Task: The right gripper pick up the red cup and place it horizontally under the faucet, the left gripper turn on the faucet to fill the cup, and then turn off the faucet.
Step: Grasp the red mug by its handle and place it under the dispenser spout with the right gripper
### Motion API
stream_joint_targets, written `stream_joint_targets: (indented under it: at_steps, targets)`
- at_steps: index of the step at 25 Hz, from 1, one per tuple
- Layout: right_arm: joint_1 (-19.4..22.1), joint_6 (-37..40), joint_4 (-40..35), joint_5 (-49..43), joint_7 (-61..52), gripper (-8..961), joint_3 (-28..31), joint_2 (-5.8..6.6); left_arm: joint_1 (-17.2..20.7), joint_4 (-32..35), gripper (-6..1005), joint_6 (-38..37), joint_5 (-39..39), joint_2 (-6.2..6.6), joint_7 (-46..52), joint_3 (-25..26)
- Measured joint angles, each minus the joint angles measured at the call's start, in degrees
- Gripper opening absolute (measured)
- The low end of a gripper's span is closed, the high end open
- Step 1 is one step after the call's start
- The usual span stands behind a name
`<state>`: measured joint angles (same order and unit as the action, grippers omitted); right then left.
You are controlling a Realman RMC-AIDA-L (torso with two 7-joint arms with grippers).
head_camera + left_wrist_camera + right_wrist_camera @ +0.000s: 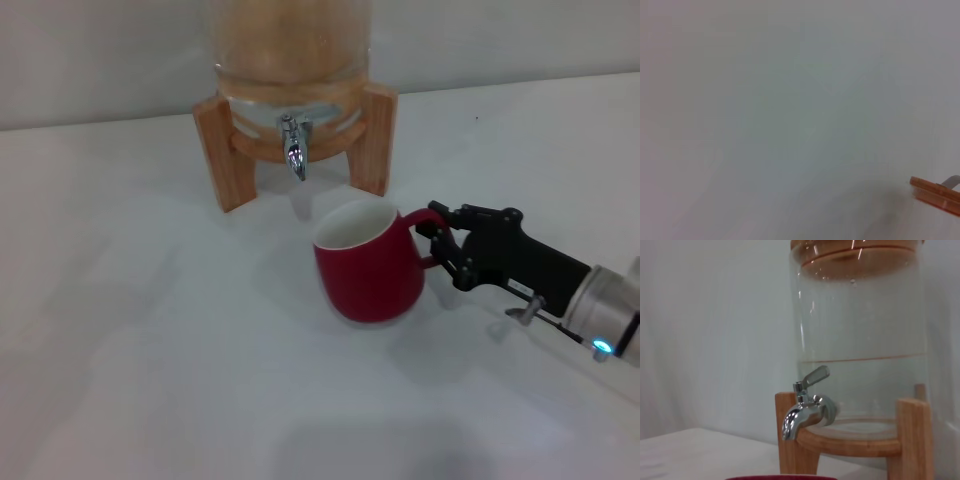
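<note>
At frame centre, the right claw [437, 243] clamps the glossy red cup [368, 265]'s loop handle just above the white tabletop [150, 350], below the chrome faucet [295, 148].

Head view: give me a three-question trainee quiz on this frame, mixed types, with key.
1. True or false: the rounded dark-red ceramic cup sits directly under the shiny chrome faucet.
2. Which gripper holds the cup's handle? A) left B) right C) neither
3. Fill in: the clear glass dispenser rests in a light ____ stand.

Key: 1 false, it is in front of the faucet, nearer the robot. 2 B, the black right gripper. 3 wooden.
</note>
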<state>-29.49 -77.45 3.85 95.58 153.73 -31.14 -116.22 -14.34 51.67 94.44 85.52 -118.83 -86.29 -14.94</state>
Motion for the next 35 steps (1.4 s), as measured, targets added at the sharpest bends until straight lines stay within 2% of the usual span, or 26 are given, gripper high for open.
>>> stream_joint_targets:
  at_steps: [18,35]
  targets:
    - [-3.9,5.0,1.3,0.6,0.4,160,2.9,0.04,-0.8,0.0,799,0.1,0.4,0.0,0.2,-1.3]
    - [-9.3,9.9,5.2,0.4,1.9,159,3.9,0.03,-0.8,-0.1,799,0.0,0.4,-0.09,0.2,-1.3]
